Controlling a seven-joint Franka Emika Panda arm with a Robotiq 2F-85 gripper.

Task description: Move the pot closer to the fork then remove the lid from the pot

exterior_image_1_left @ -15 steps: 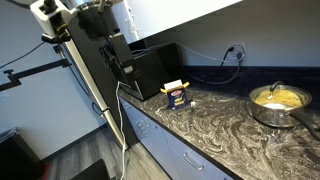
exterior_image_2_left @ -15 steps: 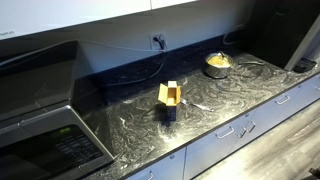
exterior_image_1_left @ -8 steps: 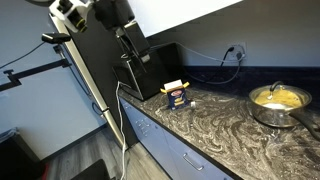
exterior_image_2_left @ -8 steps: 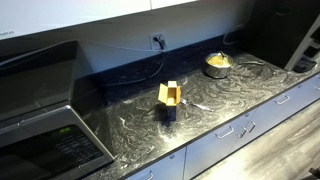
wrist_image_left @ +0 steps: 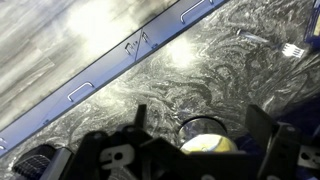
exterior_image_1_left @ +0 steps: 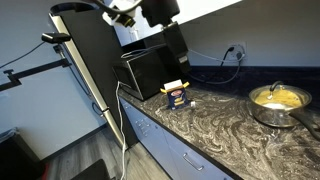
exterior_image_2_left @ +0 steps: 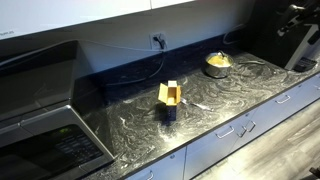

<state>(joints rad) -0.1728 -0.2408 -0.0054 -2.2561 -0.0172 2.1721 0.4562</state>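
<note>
Steel pot (exterior_image_1_left: 275,102), yellow inside, sits near the worktop's back edge, toward one end. A small dark blue box (exterior_image_1_left: 175,92), flaps open, stands mid-worktop, its contents hidden. The gripper (wrist_image_left: 197,112) hangs high, jaws spread wide, empty.

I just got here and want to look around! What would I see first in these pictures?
The swirly dark stone-patterned countertop fills every view, and the small shiny steel pot with a yellow inside shines on it, back from the front edge. A small yellow-topped cardboard box stands alone mid-counter, and the robot's black tool hangs open up high.
</note>
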